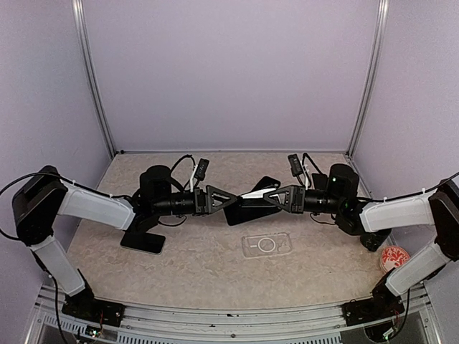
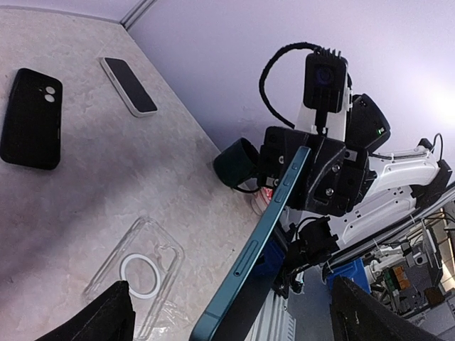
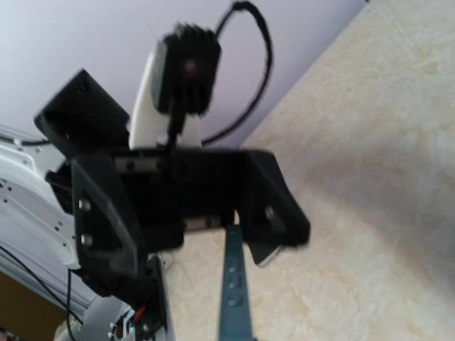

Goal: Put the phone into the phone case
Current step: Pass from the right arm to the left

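A teal-edged phone (image 1: 255, 194) hangs above the table between the two arms. My right gripper (image 1: 281, 197) is shut on its far end, as the left wrist view shows (image 2: 307, 165). My left gripper (image 2: 234, 316) is open wide, one finger on each side of the phone's (image 2: 264, 231) near end and neither touching it. In the right wrist view the phone's edge (image 3: 234, 284) runs up to the left gripper (image 3: 192, 213); my own fingers are not visible there. The clear phone case (image 1: 267, 245) lies flat on the table below, also in the left wrist view (image 2: 135, 273).
A black phone (image 1: 143, 241) lies under the left arm. A black cased phone (image 2: 32, 117) and a white-edged phone (image 2: 128, 85) lie further back. A red and white round object (image 1: 394, 256) sits by the right arm. Walls close in three sides.
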`<move>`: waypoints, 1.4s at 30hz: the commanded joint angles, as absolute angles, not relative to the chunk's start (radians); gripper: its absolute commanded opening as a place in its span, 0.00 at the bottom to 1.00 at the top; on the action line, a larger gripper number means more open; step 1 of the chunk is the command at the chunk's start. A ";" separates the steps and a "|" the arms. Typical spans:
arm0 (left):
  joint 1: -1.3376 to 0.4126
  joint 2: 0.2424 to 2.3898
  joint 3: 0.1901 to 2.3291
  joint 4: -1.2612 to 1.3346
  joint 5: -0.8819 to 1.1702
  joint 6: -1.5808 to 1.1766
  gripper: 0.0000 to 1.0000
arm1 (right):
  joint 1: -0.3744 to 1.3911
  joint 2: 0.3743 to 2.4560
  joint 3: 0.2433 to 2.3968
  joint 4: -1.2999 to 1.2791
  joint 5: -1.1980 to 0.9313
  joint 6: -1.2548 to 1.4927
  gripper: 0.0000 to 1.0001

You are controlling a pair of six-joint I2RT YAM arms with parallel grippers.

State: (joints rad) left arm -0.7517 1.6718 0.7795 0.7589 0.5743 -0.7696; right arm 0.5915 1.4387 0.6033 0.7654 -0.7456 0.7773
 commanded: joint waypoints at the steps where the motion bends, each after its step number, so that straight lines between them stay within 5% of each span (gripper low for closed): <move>1: -0.790 1.706 0.815 0.870 0.604 -0.821 0.93 | 0.581 1.451 0.590 0.944 -0.756 0.829 0.02; 16: -0.848 1.799 0.845 1.068 0.650 -0.921 0.77 | 0.581 1.499 0.542 1.081 -0.732 0.885 0.03; 33: -0.851 1.804 0.836 1.071 0.650 -0.918 0.12 | 0.572 1.509 0.522 1.094 -0.706 0.885 0.06; 42: -0.848 1.798 0.830 1.059 0.649 -0.903 0.00 | 0.563 1.496 0.532 1.026 -0.714 0.882 0.37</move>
